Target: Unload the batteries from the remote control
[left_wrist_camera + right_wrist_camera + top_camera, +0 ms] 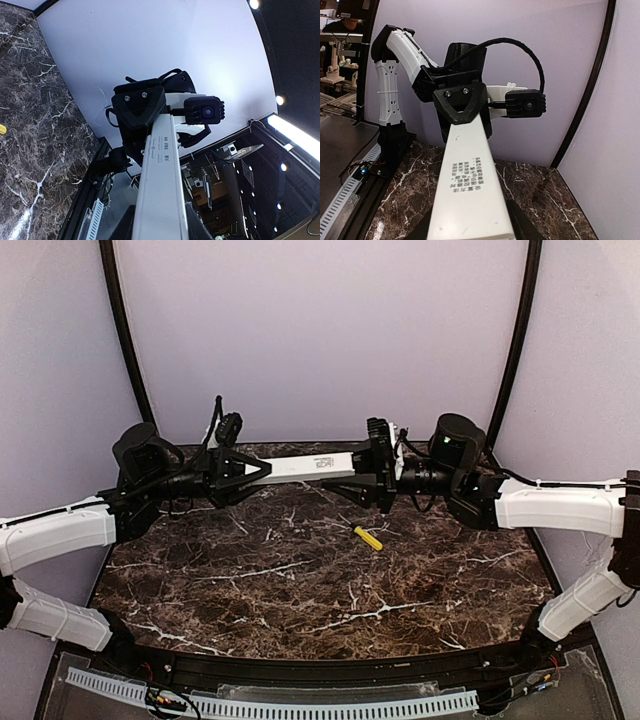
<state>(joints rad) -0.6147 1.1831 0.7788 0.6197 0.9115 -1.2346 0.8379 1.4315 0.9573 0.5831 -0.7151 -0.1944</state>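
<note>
Between your two grippers, the remote control (300,468) hangs level above the bench (300,600): your left gripper (264,471) pinches one end, your right gripper (358,473) is part open around the printed end

The remote control (305,467) hangs level above the far part of the table (300,590), its length running from 9 to 3 o'clock. Its 9 o'clock end sits in the left gripper (262,470), its 3 o'clock end in the right gripper (362,468). A screwdriver lies on the table, at 6 o'clock from the right gripper.
</note>
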